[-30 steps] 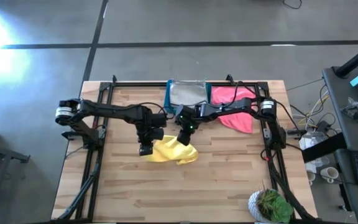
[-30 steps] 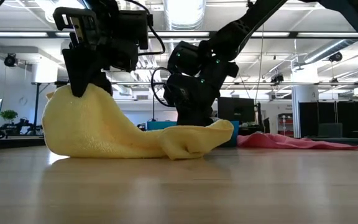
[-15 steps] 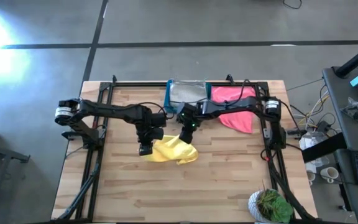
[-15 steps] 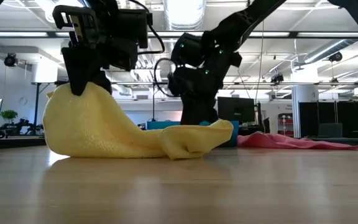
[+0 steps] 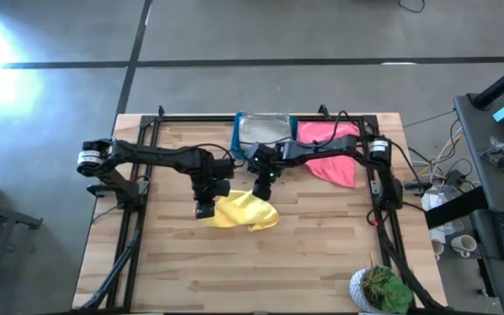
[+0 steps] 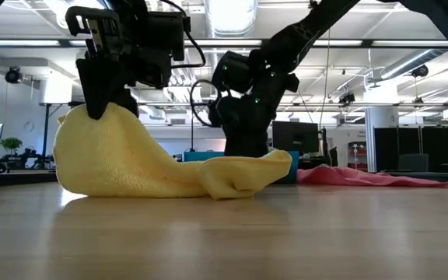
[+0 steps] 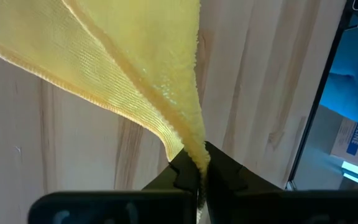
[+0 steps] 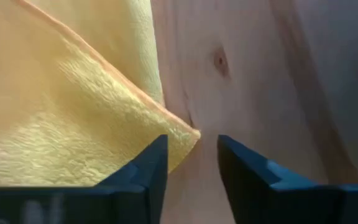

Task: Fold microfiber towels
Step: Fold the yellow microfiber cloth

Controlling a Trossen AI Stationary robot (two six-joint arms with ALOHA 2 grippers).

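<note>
The yellow towel (image 5: 241, 213) lies bunched at mid-table. Its left corner is raised, and the rest rests on the wood, ending in a folded lump at the right (image 6: 243, 175). My left gripper (image 7: 197, 163) is shut on the raised corner, also seen in the low view (image 6: 103, 105). My right gripper (image 8: 192, 148) stands open just over the towel's right corner (image 8: 182, 134), which lies on the table ahead of the gap between its fingers. A pink towel (image 5: 331, 150) lies spread at the far right. A grey towel (image 5: 263, 129) sits in the blue bin (image 5: 237, 133). My left gripper pinches the yellow towel's gathered left corner (image 7: 190, 148) between its two fingers. The fingers slant down from above. The corner is lifted clear, and the cloth hangs slack from it down to the table (image 6: 115, 183).
The blue bin stands at the far edge, middle. A potted plant (image 5: 379, 289) stands at the near right corner. Bare wood (image 5: 234, 271) stretches across the near half of the table.
My right gripper has rolled a little about its own line over the towel's right end, without leaving that spot. The yellow towel keeps its shape, its left corner still raised.
</note>
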